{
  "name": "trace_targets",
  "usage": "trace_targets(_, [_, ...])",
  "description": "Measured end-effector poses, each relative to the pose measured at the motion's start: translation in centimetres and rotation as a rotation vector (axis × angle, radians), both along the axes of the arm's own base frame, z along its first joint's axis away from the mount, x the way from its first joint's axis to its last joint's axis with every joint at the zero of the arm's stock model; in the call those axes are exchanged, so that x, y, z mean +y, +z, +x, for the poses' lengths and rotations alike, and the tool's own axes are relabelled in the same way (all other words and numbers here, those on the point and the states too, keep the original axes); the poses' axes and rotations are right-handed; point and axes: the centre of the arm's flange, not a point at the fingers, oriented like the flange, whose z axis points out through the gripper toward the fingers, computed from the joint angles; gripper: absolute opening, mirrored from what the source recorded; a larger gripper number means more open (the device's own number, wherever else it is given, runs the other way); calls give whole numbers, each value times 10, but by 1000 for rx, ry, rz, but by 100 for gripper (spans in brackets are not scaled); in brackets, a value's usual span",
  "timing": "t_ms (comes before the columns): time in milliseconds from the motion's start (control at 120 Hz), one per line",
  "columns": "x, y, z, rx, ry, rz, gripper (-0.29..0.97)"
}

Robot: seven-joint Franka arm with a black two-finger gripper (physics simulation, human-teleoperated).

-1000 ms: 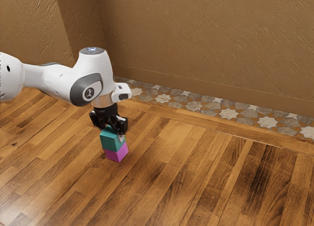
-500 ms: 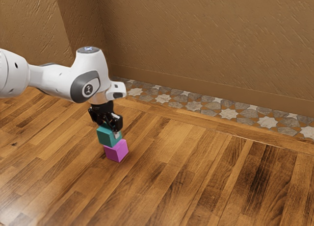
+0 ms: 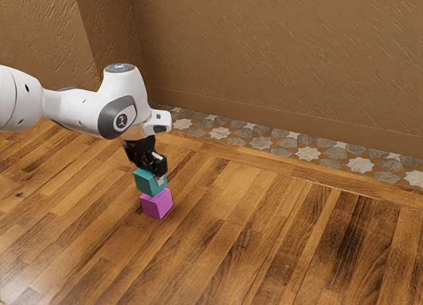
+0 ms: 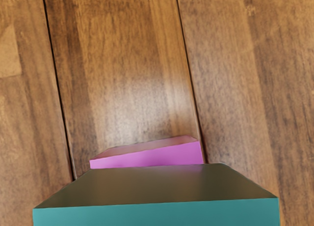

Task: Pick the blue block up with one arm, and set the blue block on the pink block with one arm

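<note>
Your black two-finger gripper (image 3: 151,167) grips the blue-green cubic block (image 3: 149,183), held right above the pink cubic block (image 3: 157,204) but shifted toward the exterior view's left. Release it this far off centre and it may tip onto the wooden floor (image 3: 264,239), especially if the faces aren't touching
</note>
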Motion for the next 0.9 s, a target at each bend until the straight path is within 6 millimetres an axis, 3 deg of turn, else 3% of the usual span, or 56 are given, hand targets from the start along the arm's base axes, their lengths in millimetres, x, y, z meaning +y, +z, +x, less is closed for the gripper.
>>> trace_targets(250, [-1,-3,-1,8,-7,-29,54])
trace_targets(333, [-1,14,-2,-17,-13,-30,58])
trace_targets(508, [-9,141,-10,-186,-15,-39,62])
trace_targets(700, [-7,260,-25,-232,9,-97,64])
trace_targets(817, [24,307,-36,-216,63,-100,65])
trace_targets(900, [47,316,-46,-171,104,-89,65])
